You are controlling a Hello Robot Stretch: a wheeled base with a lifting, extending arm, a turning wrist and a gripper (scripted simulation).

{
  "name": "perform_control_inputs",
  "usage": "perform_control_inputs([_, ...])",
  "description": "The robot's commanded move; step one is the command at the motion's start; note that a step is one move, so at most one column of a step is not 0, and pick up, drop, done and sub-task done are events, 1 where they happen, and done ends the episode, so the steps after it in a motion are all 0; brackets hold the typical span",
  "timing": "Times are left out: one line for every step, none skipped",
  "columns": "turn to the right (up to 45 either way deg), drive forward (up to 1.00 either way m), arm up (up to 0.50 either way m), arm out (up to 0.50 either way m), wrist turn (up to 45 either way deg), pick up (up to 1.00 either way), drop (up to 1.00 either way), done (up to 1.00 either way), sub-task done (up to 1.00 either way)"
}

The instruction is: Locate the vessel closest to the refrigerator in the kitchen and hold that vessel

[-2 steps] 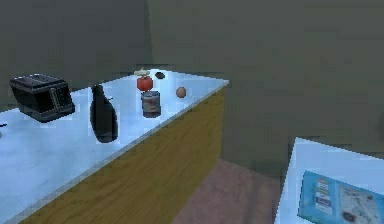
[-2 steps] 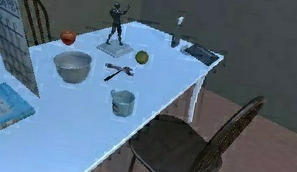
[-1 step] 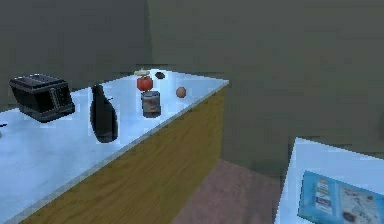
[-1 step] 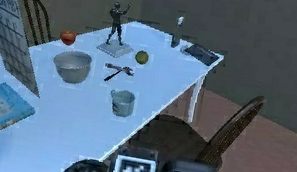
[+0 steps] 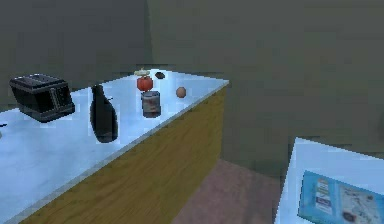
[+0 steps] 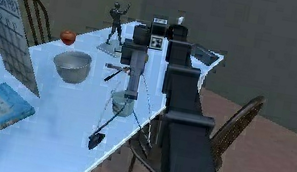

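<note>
In the arm side view the arm (image 6: pixel 184 131) reaches toward 12 o'clock over a white counter (image 6: pixel 58 129). The gripper (image 6: pixel 114 98) hangs at a small pale vessel (image 6: pixel 124 106) standing on that counter; whether it grasps anything cannot be told. A grey bowl (image 6: pixel 72 64) stands at the vessel's 10 o'clock, and a dark statuette (image 6: pixel 116 26) at the bowl's 1 o'clock. In the forward view a toaster (image 5: pixel 40 97) and a dark bottle (image 5: pixel 103 115) stand on a wood-fronted counter (image 5: pixel 150 165).
</note>
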Motion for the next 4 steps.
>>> perform_control_inputs([0.0,0.0,0.0,0.0,45.0,0.0,0.0,0.0,0.0])
perform_control_inputs([0.0,0.0,0.0,0.0,45.0,0.0,0.0,0.0,0.0])
perform_control_inputs([0.0,0.0,0.0,0.0,45.0,0.0,0.0,0.0,0.0])
perform_control_inputs([0.0,0.0,0.0,0.0,27.0,0.0,0.0,0.0,0.0])
